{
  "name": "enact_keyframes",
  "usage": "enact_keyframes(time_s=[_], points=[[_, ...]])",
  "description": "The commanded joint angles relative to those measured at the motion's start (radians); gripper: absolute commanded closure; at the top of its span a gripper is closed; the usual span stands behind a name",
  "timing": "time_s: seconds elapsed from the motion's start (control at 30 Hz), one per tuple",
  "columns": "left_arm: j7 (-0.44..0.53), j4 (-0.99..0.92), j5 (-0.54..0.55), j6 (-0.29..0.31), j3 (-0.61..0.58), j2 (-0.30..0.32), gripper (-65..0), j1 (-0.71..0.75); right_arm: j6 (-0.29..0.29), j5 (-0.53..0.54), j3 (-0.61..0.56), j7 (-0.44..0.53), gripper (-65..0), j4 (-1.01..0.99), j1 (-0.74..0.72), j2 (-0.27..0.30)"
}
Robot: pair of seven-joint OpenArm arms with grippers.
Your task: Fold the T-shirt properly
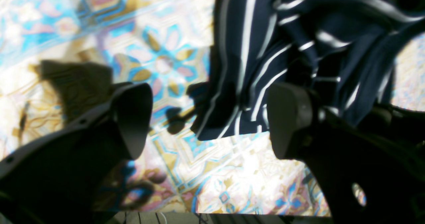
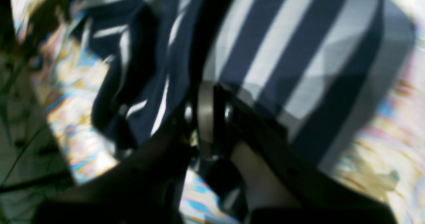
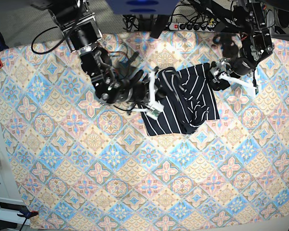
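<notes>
The T-shirt lies rumpled in the far half of the tablecloth, a little toward the base view's right of the middle, nearer the far edge than the near one. It is soft dark navy cloth with thin white stripes (they look broad only in the close wrist views). Its near part lies fairly flat, with a straight hem toward the near edge, while the far part is bunched into loose folds and ridges.

The right gripper sits at the shirt's edge on the base view's left, its jaws clamped together on a fold of the T-shirt; in the right wrist view the striped cloth drapes over and around the dark fingers, one metal face catching the light.

The left gripper hovers at the shirt's opposite, far corner. Its jaws stand wide apart with nothing held between them: in the left wrist view the two rounded, matte grey pads frame bare patterned cloth and a corner of the T-shirt, just beside one pad.

The tablecloth is flat and smooth, printed with pastel diamond tiles in blue, pink and tan, and covers the whole working surface.
</notes>
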State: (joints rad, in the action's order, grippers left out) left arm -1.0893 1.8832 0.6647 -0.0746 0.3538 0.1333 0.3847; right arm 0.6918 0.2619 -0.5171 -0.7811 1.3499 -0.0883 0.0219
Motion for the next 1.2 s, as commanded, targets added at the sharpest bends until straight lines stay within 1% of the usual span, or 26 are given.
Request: enact_keyframes(time_s=[0.0,0.07,0.23,0.33,0.4,0.47,0.57,0.73,0.83,1.0,1.07,1.17], points=[[0.013,0.019,0.014,0.008,0.0,0.007,-53.0,-0.008,0.006,0.017,-0.03,0.024,-3.3,0.023,-0.021,-0.006],[0.013,0.019,0.014,0.008,0.0,0.006,-53.0,-0.008,0.006,0.017,-0.094,0.024,-3.3,0.024,-0.021,-0.012],[0.013,0.022,0.014,0.008,0.0,0.006,-52.9,-0.008,0.006,0.017,-0.194,0.024,-3.3,0.026,-0.057,-0.066],[0.013,0.022,0.014,0.008,0.006,-0.007,-52.9,-0.008,0.006,0.017,-0.22,0.024,-3.3,0.026,-0.078,-0.093],[0.016,0.022,0.014,0.008,0.008,-0.005,-52.9,-0.006,0.006,0.021,-0.216,0.024,-3.3,0.027,-0.086,-0.112],[0.019,0.022,0.014,0.008,0.009,-0.004,-52.9,-0.005,0.006,0.02,-0.211,0.024,-3.3,0.041,-0.09,-0.118],[0.019,0.022,0.014,0.008,0.009,-0.005,-52.9,-0.005,0.006,0.018,-0.157,0.024,-3.3,0.081,-0.09,-0.116],[0.016,0.022,0.014,0.008,0.009,-0.005,-52.9,-0.005,0.006,0.017,0.016,0.024,-3.3,0.102,-0.123,-0.113],[0.013,0.022,0.014,0.008,0.008,-0.007,-52.9,-0.005,0.006,0.017,0.087,0.024,-3.3,0.086,-0.155,-0.095],[0.013,0.022,0.014,0.008,0.008,-0.007,-52.9,-0.005,0.006,0.017,0.101,0.025,-3.3,0.001,-0.209,-0.095],[0.013,0.022,0.014,0.008,0.006,-0.007,-52.9,-0.005,0.006,0.017,0.096,0.053,-3.3,-0.02,-0.21,-0.095],[0.013,0.022,0.014,0.008,0.001,-0.007,-52.9,-0.005,0.006,0.017,0.084,0.094,-3.3,-0.088,-0.21,-0.11]])
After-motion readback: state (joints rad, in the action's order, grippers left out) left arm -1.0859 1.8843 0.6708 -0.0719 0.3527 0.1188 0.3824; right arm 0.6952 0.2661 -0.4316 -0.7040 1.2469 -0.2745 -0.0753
